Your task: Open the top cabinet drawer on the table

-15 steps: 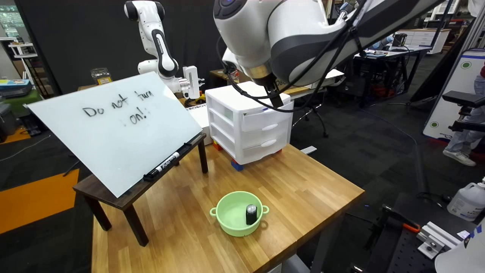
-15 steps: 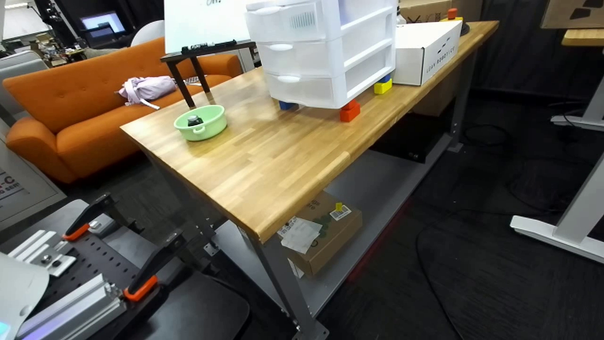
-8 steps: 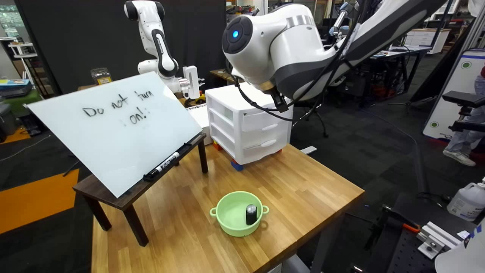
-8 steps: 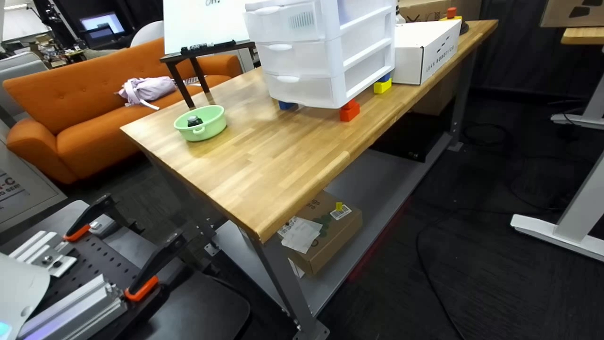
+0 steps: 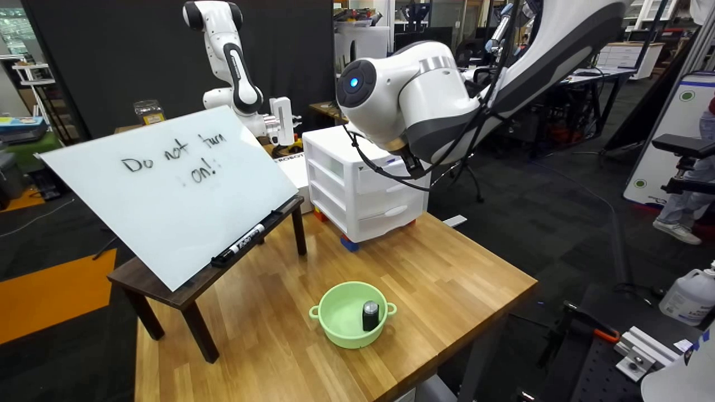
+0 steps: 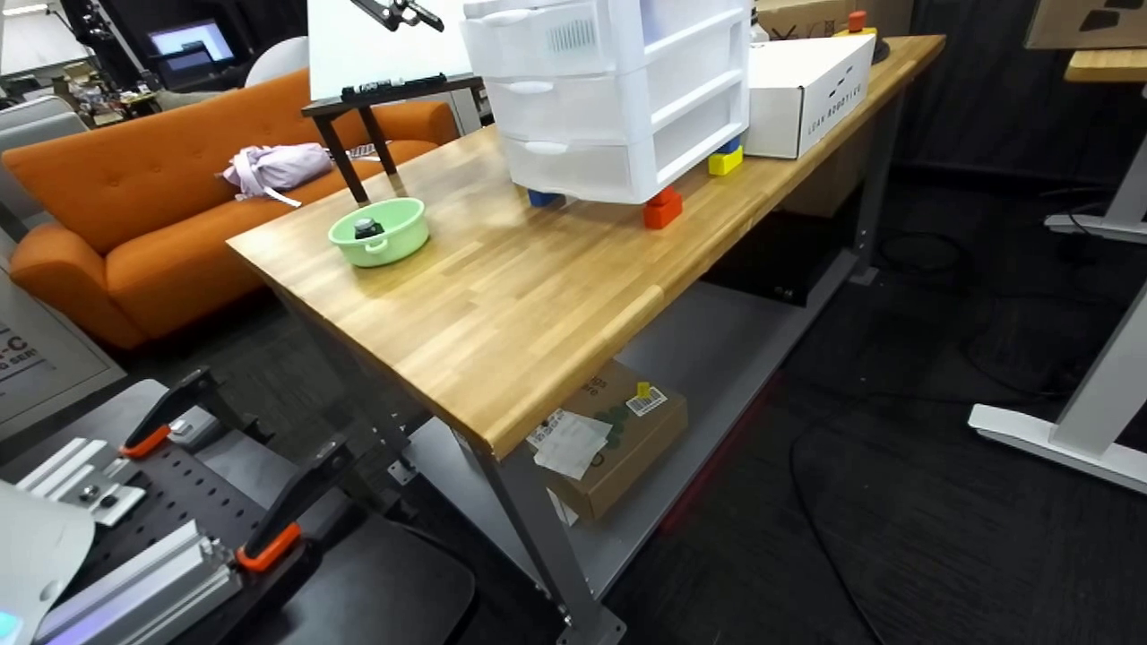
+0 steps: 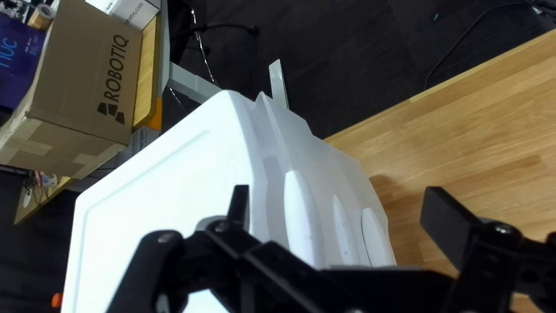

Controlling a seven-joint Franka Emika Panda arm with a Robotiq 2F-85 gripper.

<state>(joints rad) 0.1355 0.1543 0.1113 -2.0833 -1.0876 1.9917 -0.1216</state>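
The top cabinet drawer (image 5: 375, 180) is in the white plastic cabinet (image 7: 165, 187) on the wooden table (image 5: 458, 290); it looks shut. Its front also shows in an exterior view (image 6: 538, 43), and its handle in the wrist view (image 7: 300, 213). My gripper (image 7: 341, 213) is open and empty. In the wrist view one finger overlaps the cabinet's top front edge, the other lies over the table, with the drawer handles between them in the picture. In an exterior view my gripper (image 6: 399, 13) is at the top edge, apart from the drawer front. The arm partly hides the top drawer's front.
A green bowl (image 5: 338, 312) with a black object inside stands on the table. A whiteboard (image 5: 167, 195) leans on a dark stand. Coloured blocks (image 6: 663, 210) support the cabinet. A white box (image 6: 775, 107) stands behind it. A cable (image 5: 385, 170) hangs from my arm.
My arm has lowered in an exterior view. My gripper has come into sight at the top edge of an exterior view, before the whiteboard. The cabinet and its drawers look unchanged.
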